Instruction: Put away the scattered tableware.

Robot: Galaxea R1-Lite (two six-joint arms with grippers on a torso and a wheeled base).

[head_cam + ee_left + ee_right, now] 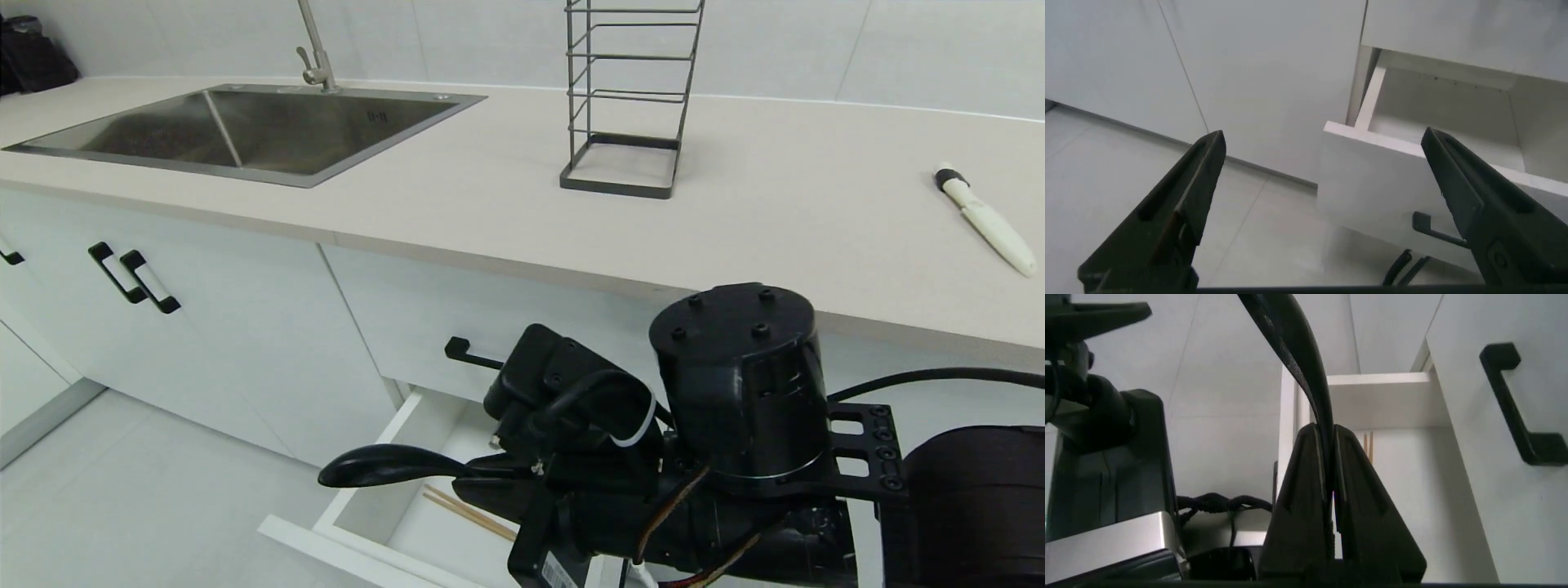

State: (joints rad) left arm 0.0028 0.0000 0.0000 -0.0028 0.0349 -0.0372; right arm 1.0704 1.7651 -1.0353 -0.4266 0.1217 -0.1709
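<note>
Partly done: right fingers (pixel 1306 482) clenched on black spoon (pixel 384 465) above open drawer (pixel 384 445), chopsticks (pixel 469 513) inside beneath; left fingers (pixel 1196 184) spread, empty; white-handled utensil (pixel 988 222) left on surface (pixel 490 188).

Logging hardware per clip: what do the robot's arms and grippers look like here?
Mostly black. The left gripper has two tapered, wedge-shaped fingers; the right gripper likewise. The right arm has a cylindrical housing with screws, a white cable tie and a black cable.
</note>
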